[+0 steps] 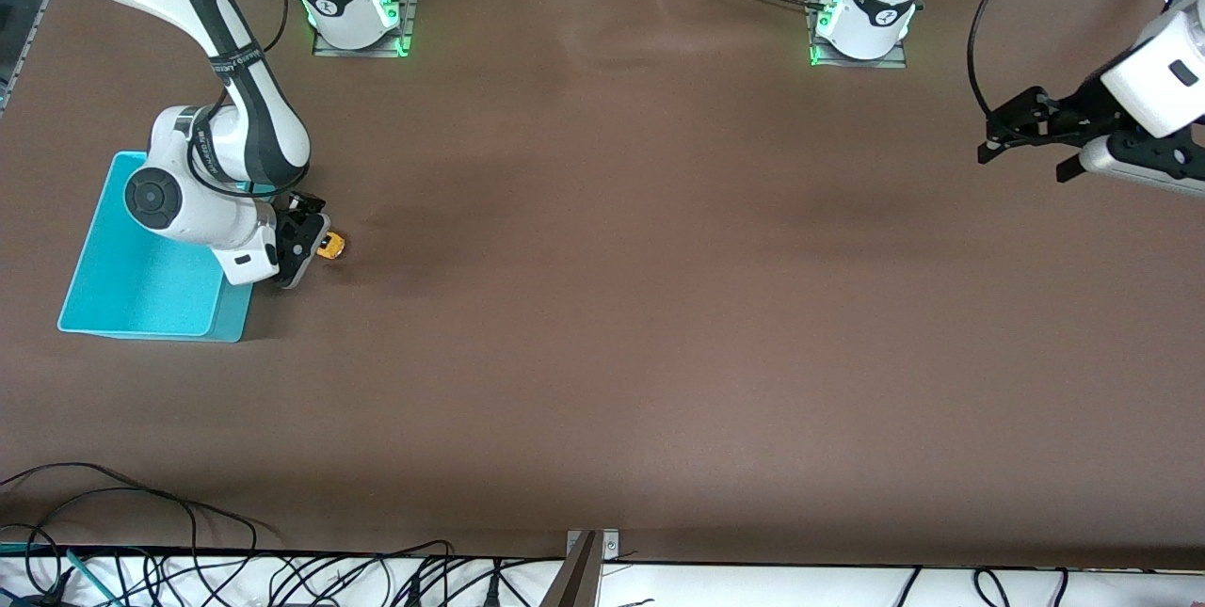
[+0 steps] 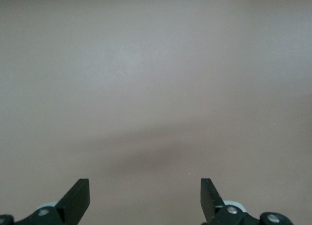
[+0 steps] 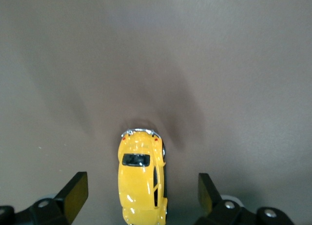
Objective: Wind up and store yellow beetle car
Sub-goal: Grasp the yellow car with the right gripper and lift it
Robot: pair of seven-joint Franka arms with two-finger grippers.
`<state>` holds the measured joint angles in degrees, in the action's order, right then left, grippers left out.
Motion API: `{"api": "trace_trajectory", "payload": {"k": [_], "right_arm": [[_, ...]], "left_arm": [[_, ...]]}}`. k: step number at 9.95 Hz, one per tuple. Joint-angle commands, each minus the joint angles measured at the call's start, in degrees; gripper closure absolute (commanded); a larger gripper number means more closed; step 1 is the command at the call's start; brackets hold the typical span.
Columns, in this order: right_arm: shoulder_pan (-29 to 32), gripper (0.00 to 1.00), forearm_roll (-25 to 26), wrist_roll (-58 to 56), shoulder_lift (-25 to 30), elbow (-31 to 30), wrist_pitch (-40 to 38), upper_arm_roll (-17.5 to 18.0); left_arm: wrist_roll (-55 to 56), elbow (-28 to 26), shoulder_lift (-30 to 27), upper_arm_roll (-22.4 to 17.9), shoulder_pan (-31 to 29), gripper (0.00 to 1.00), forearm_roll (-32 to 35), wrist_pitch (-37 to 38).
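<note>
The yellow beetle car (image 1: 331,246) stands on the brown table beside the turquoise bin (image 1: 113,278), toward the right arm's end. My right gripper (image 1: 315,245) is low over it and open. In the right wrist view the car (image 3: 141,178) lies between the two fingers (image 3: 75,193), with a gap on each side. My left gripper (image 1: 1021,151) is open and empty, held above the table at the left arm's end. Its wrist view shows only bare table between the fingers (image 2: 78,198).
The turquoise bin has nothing visible in it; the right arm covers part of it. Both arm bases (image 1: 362,0) stand along the table edge farthest from the front camera. Cables (image 1: 141,560) lie along the nearest edge.
</note>
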<state>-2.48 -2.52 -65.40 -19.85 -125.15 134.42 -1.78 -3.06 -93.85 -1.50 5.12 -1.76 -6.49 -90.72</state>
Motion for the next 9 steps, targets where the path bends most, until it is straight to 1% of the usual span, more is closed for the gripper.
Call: {"api": "trace_trajectory", "payload": {"k": [1, 3, 5, 6, 7, 8, 9], "right_arm": [[0.28, 0.00, 0.76, -1.93, 1.31, -3.43, 2.07, -1.12], [0.11, 0.00, 0.76, -1.93, 1.13, -3.61, 2.34, -1.12], [0.11, 0.00, 0.76, -1.93, 0.25, -4.40, 3.99, -1.21], [0.02, 0.09, 0.85, -1.93, 0.07, -4.75, 4.70, -1.21], [-0.07, 0.26, 1.63, -2.01, 0.07, -4.75, 4.80, -1.12], [-0.15, 0.59, 2.94, -2.01, 0.07, -4.75, 5.06, -1.03], [-0.68, 0.95, 3.13, -2.01, 0.07, -4.75, 5.15, -1.03]], "left_arm": [[6.29, -3.18, -2.55, 1.11, 0.62, 0.00, 2.61, -1.39], [6.31, -1.08, -1.67, 1.73, 1.40, 0.00, 8.92, 0.45], [6.22, -0.45, -1.40, 1.74, 1.32, 0.00, 8.68, 2.12], [6.13, -0.45, -1.31, 1.74, 1.15, 0.00, 8.33, 2.21], [6.13, -0.45, -1.31, 1.39, 0.62, 0.00, 5.98, 2.30], [6.13, -0.45, -1.31, 1.30, 0.36, 0.00, 5.52, 2.22], [6.13, -0.45, -1.31, 1.30, 0.27, 0.00, 5.69, 2.30]]}}
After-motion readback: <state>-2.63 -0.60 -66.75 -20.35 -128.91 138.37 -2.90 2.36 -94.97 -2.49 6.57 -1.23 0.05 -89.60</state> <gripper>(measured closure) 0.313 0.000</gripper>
